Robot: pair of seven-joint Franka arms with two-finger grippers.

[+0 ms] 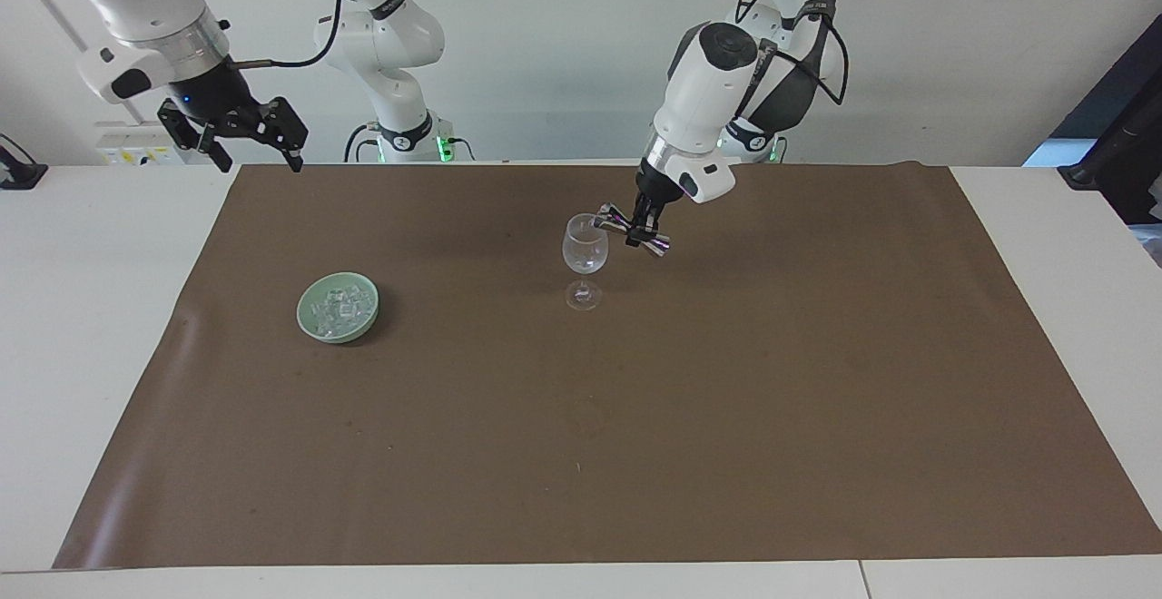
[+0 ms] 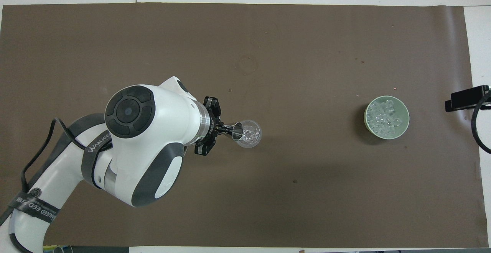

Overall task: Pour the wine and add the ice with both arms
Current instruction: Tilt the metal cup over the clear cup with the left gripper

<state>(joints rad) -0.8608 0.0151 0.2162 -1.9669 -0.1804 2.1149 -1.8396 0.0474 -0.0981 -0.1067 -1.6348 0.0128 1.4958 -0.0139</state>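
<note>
1. the pouring step is in hand: the left hand [image 1: 641,229] is clamped on the waist of a small metal jigger [image 1: 629,229], tipped over so one mouth hangs at the rim of the wine glass [image 1: 584,254]
2. the wine glass stands upright near the middle of the brown mat [image 1: 635,417], its bowl looking clear; whether any liquid is running i cannot tell
3. the ice [image 2: 385,117] lies heaped in a green bowl [image 2: 402,128] on the mat, well apart from the glass, toward the right arm's end of the table [image 1: 91,327]
4. the right hand [image 1: 238,134] waits with its fingers spread and empty, raised over the table's edge by the middle of the mat's short side
5. next, as i judge it, the jigger needs levelling and lifting clear without knocking the rim, then the right hand must come down to the bowl for ice
</note>
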